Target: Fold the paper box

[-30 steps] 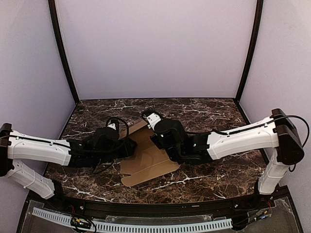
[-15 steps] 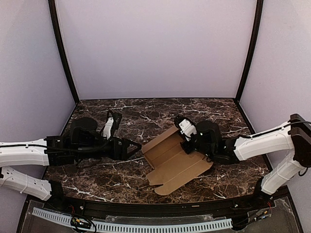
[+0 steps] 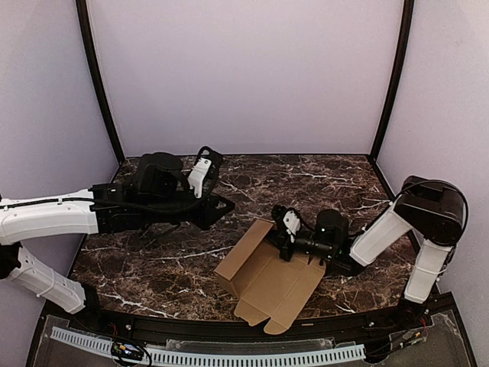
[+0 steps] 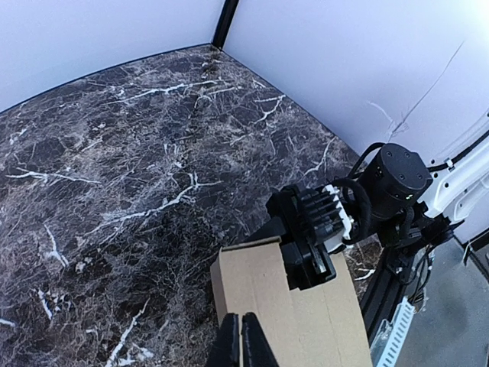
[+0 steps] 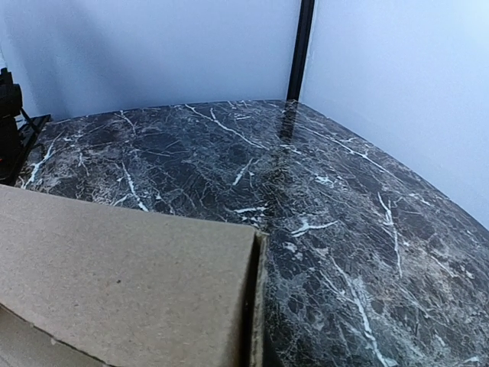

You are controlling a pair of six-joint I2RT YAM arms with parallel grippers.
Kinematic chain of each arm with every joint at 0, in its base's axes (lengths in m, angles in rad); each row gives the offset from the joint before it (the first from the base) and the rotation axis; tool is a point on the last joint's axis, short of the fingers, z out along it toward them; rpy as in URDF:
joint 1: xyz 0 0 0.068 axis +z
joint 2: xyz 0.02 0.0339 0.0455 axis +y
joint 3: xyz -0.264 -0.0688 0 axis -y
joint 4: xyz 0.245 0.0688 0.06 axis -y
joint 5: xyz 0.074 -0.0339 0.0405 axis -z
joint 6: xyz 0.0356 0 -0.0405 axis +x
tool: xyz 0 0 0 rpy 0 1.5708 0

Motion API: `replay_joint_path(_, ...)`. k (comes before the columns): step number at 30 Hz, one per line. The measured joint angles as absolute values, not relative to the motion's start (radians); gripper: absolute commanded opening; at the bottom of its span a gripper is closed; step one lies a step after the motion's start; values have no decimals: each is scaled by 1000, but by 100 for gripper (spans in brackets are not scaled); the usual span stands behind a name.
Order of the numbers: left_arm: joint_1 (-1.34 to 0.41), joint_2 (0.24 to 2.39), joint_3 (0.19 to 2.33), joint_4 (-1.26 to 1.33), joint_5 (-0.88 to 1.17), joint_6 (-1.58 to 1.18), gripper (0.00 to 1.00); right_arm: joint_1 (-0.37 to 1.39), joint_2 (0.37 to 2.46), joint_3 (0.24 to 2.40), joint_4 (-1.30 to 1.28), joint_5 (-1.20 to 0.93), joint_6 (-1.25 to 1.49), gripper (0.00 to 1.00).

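Note:
The paper box (image 3: pixel 269 281) is a tan cardboard sheet lying partly folded on the marble table (image 3: pixel 145 267), its left panel (image 3: pixel 238 258) standing up as a wall. My right gripper (image 3: pixel 289 235) sits low at the box's far right edge and is shut on a flap there. In the left wrist view its black finger (image 4: pixel 309 264) lies over the paper box (image 4: pixel 306 317). In the right wrist view the cardboard (image 5: pixel 114 290) fills the lower left and hides the fingers. My left gripper (image 3: pixel 228 205) hovers above the table, left of the box, shut and empty (image 4: pixel 238 342).
Pale walls and black corner posts (image 3: pixel 98 84) enclose the table at the back and sides. A black rail with a white cable strip (image 3: pixel 229 353) runs along the near edge, close to the box's front flap.
The box has slid right and nearer with the right gripper, and its left panel now stands up. The left gripper moved slightly right and farther back, rose and shut.

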State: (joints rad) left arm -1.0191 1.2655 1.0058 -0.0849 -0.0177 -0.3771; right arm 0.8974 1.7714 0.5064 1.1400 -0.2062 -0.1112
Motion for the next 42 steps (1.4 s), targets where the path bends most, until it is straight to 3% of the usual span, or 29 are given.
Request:
replay_joint_path(8,-1018,1482,1095,-76,57,-351,1,897,1966,508,1437,-269,-100,0)
replay_joint_path(22,-1018,1651,1163,-50,117,-362,1,897,2048,545,1504,-269,-96,0)
replay_joint_path(42,-1018,1754,1179,-62,81,-385,1,897,2069,530,1457,-238,-99,33)
